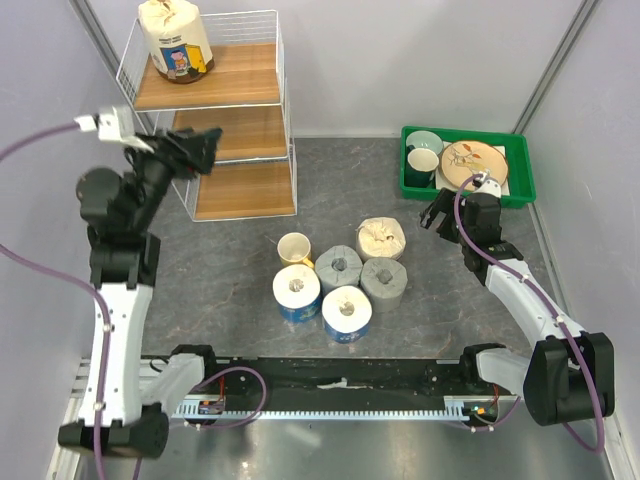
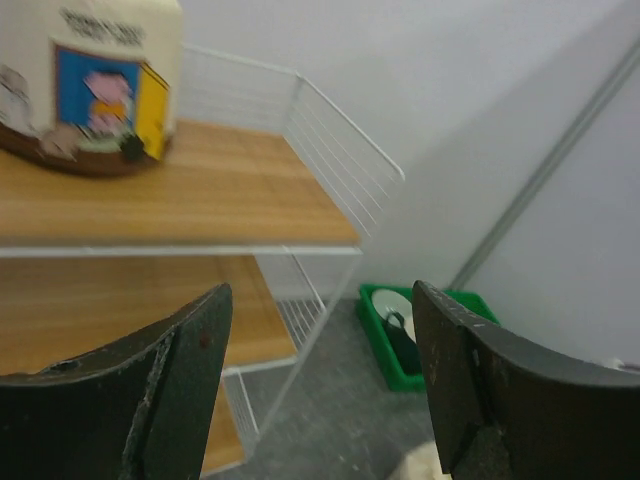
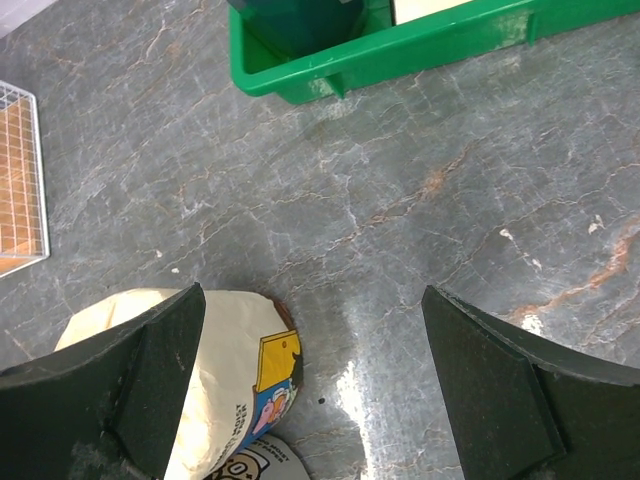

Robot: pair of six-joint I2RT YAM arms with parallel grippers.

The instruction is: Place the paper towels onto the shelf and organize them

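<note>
Gaping empty, left claw [image 2: 322, 292], right claw [image 3: 312, 292]

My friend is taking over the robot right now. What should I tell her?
Left gripper: open, empty, up by the shelf.
Right gripper: open, empty, next to the cream roll on the table.
Done: the other cream roll stands on the top tier.
Left: five rolls on the table, namely that cream one, the grey rolls and the white-and-blue rolls.
</note>
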